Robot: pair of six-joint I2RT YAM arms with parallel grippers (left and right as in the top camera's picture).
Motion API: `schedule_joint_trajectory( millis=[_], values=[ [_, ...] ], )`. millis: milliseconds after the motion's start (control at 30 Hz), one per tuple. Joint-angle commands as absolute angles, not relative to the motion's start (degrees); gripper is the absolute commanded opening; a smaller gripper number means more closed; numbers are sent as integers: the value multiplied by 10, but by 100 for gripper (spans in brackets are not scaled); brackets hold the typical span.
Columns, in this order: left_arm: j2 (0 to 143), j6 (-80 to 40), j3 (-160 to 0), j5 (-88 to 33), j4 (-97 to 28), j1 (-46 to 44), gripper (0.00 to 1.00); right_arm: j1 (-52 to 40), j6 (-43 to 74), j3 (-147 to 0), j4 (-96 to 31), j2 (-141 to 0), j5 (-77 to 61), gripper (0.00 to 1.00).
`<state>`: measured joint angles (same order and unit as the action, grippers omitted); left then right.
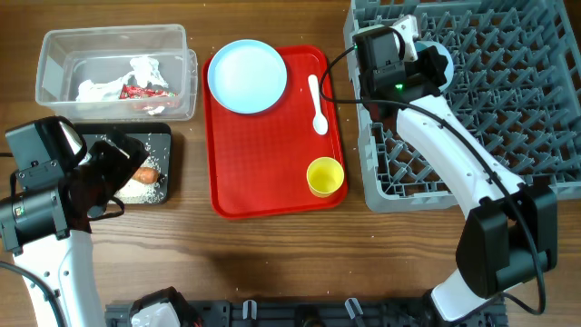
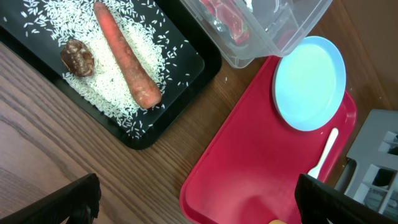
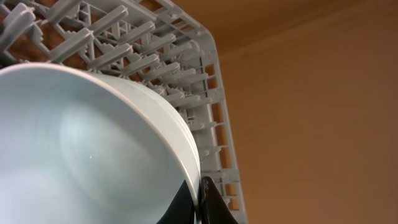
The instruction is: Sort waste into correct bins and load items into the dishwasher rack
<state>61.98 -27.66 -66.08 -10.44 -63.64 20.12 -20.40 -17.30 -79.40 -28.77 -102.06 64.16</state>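
My right gripper (image 3: 198, 202) is shut on the rim of a pale blue bowl (image 3: 87, 149) and holds it over the far left corner of the grey dishwasher rack (image 1: 472, 100); the bowl also shows in the overhead view (image 1: 438, 50). My left gripper (image 2: 205, 202) is open and empty, above the black tray (image 1: 162, 138). The black tray holds the carrot (image 2: 127, 56), rice grains (image 2: 99, 93) and a brown lump (image 2: 77, 57). The clear tub (image 1: 64, 41) holds crumpled white paper (image 1: 143, 68) and the red wrapper (image 1: 145, 91).
The red serving tray (image 1: 272, 173) lies in the middle with the pale blue plate (image 1: 247, 76), the white spoon (image 1: 317, 104) and the yellow cup (image 1: 325, 176). The right arm reaches over the rack's left edge. A dark rail runs along the table's front edge.
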Motion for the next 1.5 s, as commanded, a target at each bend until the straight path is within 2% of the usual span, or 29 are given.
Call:
schedule_joint_trajectory(
  millis=[0,333,467,533,567,667,767,833,900,1033,1200,1300,1467],
  values=[
    [620,-268,-668,-109,-635,205,100,-210,-243,-805,-281,-1038,660,4],
    [620,-268,-668,-109,-635,205,100,-247,-300,-803,-284,-1086,645,5],
    [620,-268,-668,-109,-635,205,100,-285,-300,-803,-307,-1086,645,25],
    [620,-268,-668,-109,-635,205,100,-309,-300,-803,-307,-1086,645,44],
    [620,-268,-668,-109,-635,205,100,-318,-300,-803,-307,-1086,645,49],
    [620,-267,-668,-109,-635,205,100,-343,-300,-803,-307,-1086,643,61],
    [620,-268,-668,-109,-635,205,100,-349,-297,-803,-307,-1086,642,69],
    [620,-268,-668,-109,-635,205,100,-349,-263,-804,-305,-1081,602,79],
    [620,-268,-668,-109,-635,205,100,-349,-229,-807,-305,-1063,544,84],
    [620,-268,-668,-109,-635,205,100,-350,-172,-835,-323,-956,366,85],
    [620,-267,-668,-109,-635,205,100,-349,-51,-834,-461,-872,-124,77],
    [620,-268,-668,-109,-635,205,100,-349,-23,-807,-517,-888,-142,64],
    [620,-267,-668,-109,-635,205,100,-342,34,-801,-519,-897,-111,57]
  ],
)
